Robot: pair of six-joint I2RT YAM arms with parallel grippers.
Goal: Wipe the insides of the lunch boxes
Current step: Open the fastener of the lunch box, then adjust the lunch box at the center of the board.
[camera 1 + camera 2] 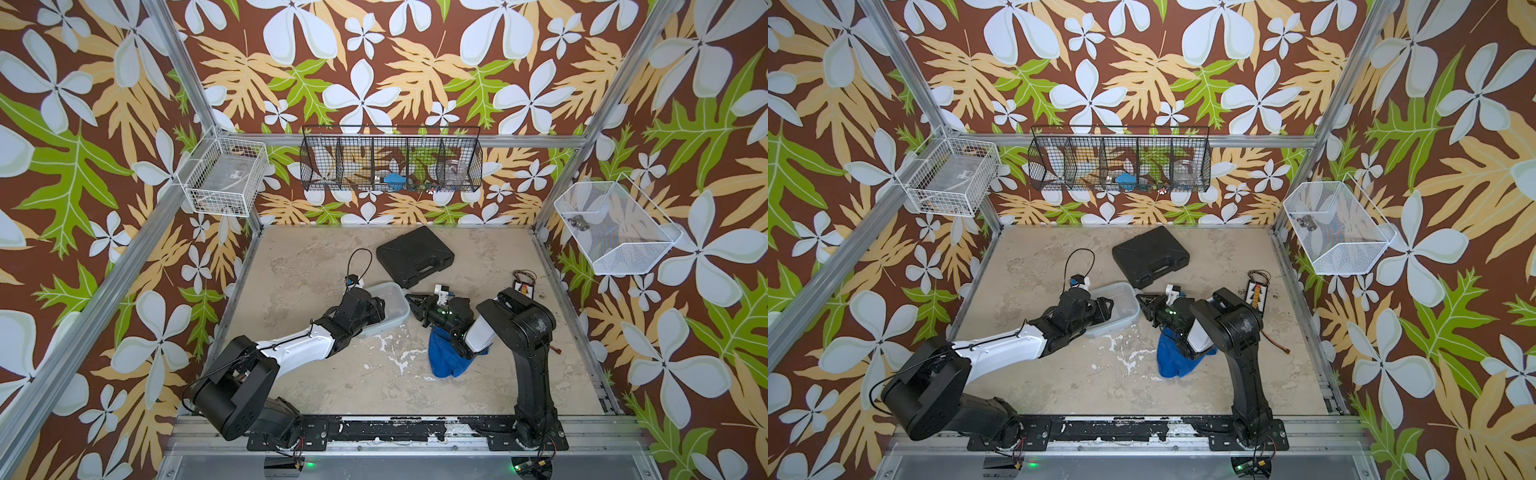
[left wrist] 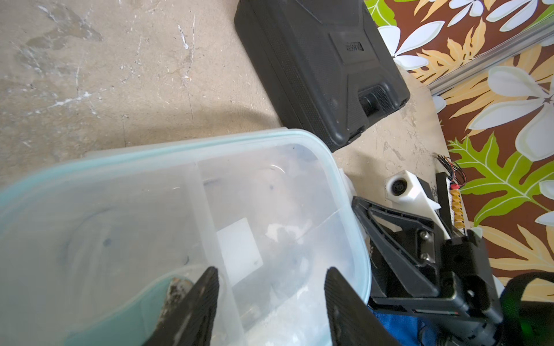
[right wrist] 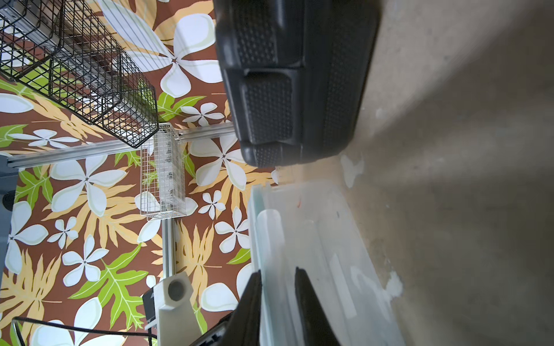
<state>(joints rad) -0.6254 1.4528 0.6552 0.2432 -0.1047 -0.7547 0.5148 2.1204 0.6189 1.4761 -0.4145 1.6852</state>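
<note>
tub (image 1: 395, 305): mid-bench (image 1: 332, 374), just beside near corner of black case (image 1: 415, 255) | left fingers (image 2: 198, 299): apart, over tub | right fingers (image 3: 308, 299): narrow gap, astride tub's end rim, cannot tell if clamped | blue cloth (image 1: 446, 357): on bench under right arm

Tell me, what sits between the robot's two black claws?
Only the end of the clear, rounded plastic tub: the left gripper hovers over it, and the right gripper straddles its pale teal edge. Both wrist views show this.
</note>
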